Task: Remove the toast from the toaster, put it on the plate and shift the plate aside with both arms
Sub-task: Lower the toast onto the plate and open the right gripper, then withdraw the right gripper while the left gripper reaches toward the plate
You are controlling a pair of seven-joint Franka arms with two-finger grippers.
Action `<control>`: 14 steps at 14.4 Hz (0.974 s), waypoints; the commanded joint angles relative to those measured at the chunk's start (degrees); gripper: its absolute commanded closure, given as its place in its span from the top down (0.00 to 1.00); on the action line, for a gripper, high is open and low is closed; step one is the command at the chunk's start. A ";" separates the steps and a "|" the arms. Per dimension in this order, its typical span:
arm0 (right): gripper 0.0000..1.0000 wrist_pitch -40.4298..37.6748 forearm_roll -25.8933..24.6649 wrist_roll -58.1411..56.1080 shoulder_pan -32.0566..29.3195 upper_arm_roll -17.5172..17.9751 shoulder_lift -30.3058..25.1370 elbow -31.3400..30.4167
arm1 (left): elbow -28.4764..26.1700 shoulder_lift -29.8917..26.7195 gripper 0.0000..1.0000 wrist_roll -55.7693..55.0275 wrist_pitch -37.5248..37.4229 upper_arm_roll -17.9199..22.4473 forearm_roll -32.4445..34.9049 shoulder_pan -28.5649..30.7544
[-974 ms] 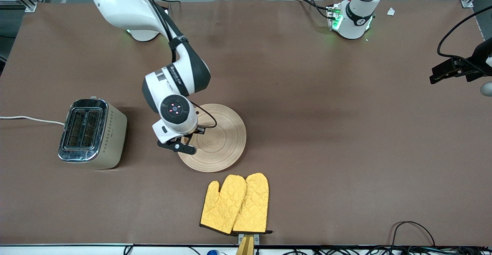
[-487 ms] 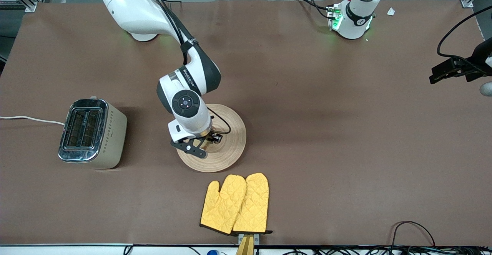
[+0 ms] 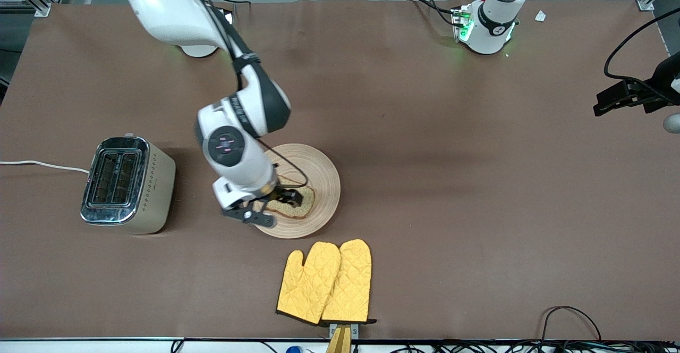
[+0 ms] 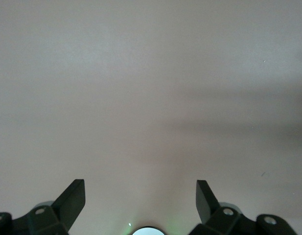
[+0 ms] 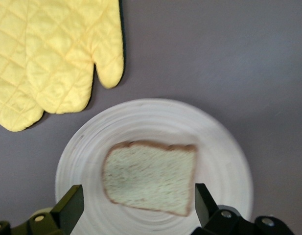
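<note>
The toast (image 3: 296,204) lies flat on the round wooden plate (image 3: 321,175), on the part nearer the front camera. My right gripper (image 3: 279,201) hangs just above the toast, open and holding nothing. In the right wrist view its fingertips (image 5: 72,198) stand wide on either side of the toast (image 5: 151,176), with the plate (image 5: 217,147) under it. My left gripper (image 4: 140,192) is open and empty over bare brown table. It shows at the right edge of the front view, where the left arm's base (image 3: 491,18) also appears, waiting.
A silver toaster (image 3: 127,183) with empty slots stands toward the right arm's end of the table. Two yellow oven mitts (image 3: 325,281) lie nearer the front camera than the plate, and also show in the right wrist view (image 5: 53,54). My black left gripper (image 3: 627,95) is at the left arm's end.
The right gripper came over the plate with the toast hidden under it, then let go. The toast now lies on the plate, and the wrist has risen a little.
</note>
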 commanded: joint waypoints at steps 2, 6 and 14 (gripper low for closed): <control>1.00 -6.76 1.44 -14.44 -9.36 0.63 -7.85 -2.28 | 0.74 -0.19 1.00 -0.02 -1.80 -0.60 0.11 -0.62; 1.00 -9.93 0.30 -20.51 -16.57 0.54 -12.51 -4.04 | 0.21 2.34 1.00 -0.72 -8.12 -0.69 -10.76 1.57; 1.00 -18.36 -5.32 -35.19 -24.49 0.54 -22.79 -5.27 | -5.22 11.93 1.00 -1.16 0.36 -1.22 -25.63 0.97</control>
